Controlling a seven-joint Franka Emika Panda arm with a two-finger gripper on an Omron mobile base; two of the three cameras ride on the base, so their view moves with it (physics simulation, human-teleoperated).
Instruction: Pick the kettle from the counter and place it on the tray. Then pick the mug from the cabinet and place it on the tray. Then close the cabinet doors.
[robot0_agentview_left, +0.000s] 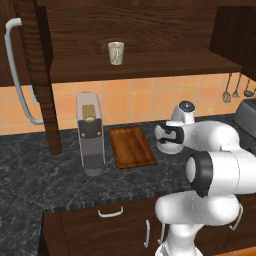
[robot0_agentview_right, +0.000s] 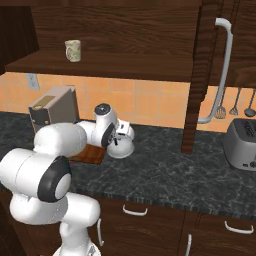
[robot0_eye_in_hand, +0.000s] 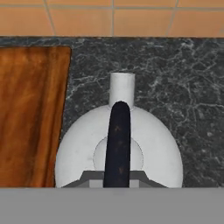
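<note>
The silvery-white kettle (robot0_agentview_left: 164, 145) (robot0_agentview_right: 124, 146) (robot0_eye_in_hand: 153, 148) stands on the dark speckled counter (robot0_agentview_left: 40, 170) (robot0_agentview_right: 165, 175) (robot0_eye_in_hand: 183, 87), just right of the wooden tray (robot0_agentview_left: 131, 146) (robot0_agentview_right: 92, 154) (robot0_eye_in_hand: 30, 113). My gripper (robot0_agentview_left: 172, 134) (robot0_agentview_right: 119, 133) (robot0_eye_in_hand: 116, 180) reaches down from above and is shut on the kettle's black arched handle. The spout points toward the tiled wall. The cream mug (robot0_agentview_left: 116, 53) (robot0_agentview_right: 73, 50) stands on the shelf of the open cabinet (robot0_agentview_left: 150, 67) (robot0_agentview_right: 125, 65). Both cabinet doors (robot0_agentview_left: 42, 75) (robot0_agentview_right: 200, 75) are swung open.
A tall grey coffee machine (robot0_agentview_left: 90, 135) (robot0_agentview_right: 52, 112) stands left of the tray. A toaster (robot0_agentview_right: 242, 145) (robot0_agentview_left: 247, 115) sits at the far right, with utensils (robot0_agentview_left: 235, 92) (robot0_agentview_right: 235, 105) hanging on the wall. The open doors' silver bar handles (robot0_agentview_left: 15, 75) (robot0_agentview_right: 225, 65) jut out over the counter.
</note>
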